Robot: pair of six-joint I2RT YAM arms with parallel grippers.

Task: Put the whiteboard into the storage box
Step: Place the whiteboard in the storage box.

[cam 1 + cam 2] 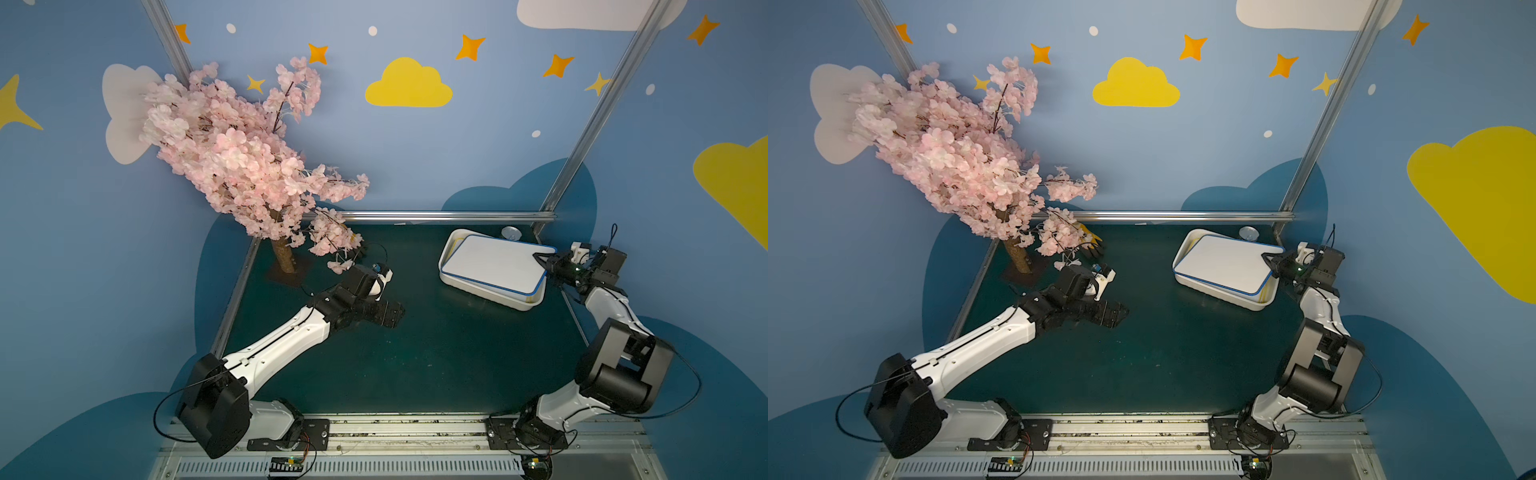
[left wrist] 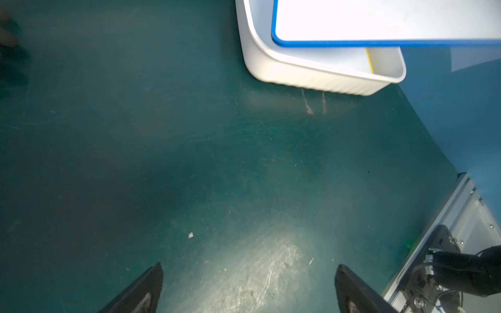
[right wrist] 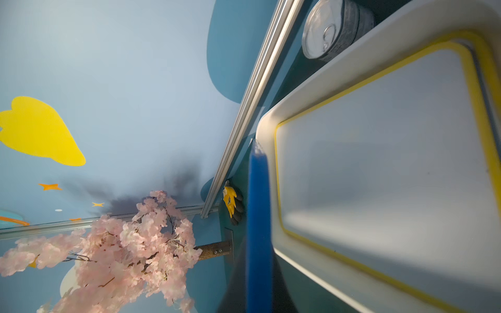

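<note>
The tabletop [image 1: 415, 353] is a flat sheet of dark green matting with a dull sheen, scuffed pale and scratched in patches. At its far left corner stands an artificial tree [image 1: 232, 158] with a rough brown trunk and a dense, leaning crown of soft pink fabric blossoms.

At the far right sits the storage box [image 2: 311, 76], a white plastic tub, rectangular with rounded corners, low faintly ribbed walls and a smooth rolled rim. Over its opening hangs the whiteboard [image 1: 496, 264], a thin rigid panel with a glossy white face, rounded corners and a blue edging. It covers most of the box, and its end nearest the right arm juts out past the rim. Flat on the box floor lies a second board with a yellow edging [image 3: 393, 162].

The right tool [image 1: 541, 262] is clamped tight on the blue-edged corner of the whiteboard. The left tool [image 2: 249, 271] hangs over bare matting mid-tabletop, its black tapered fingers spread wide and holding nothing.

Just behind the box stands a small silver can [image 3: 333, 29], cylindrical, with a ring-pull lid.
</note>
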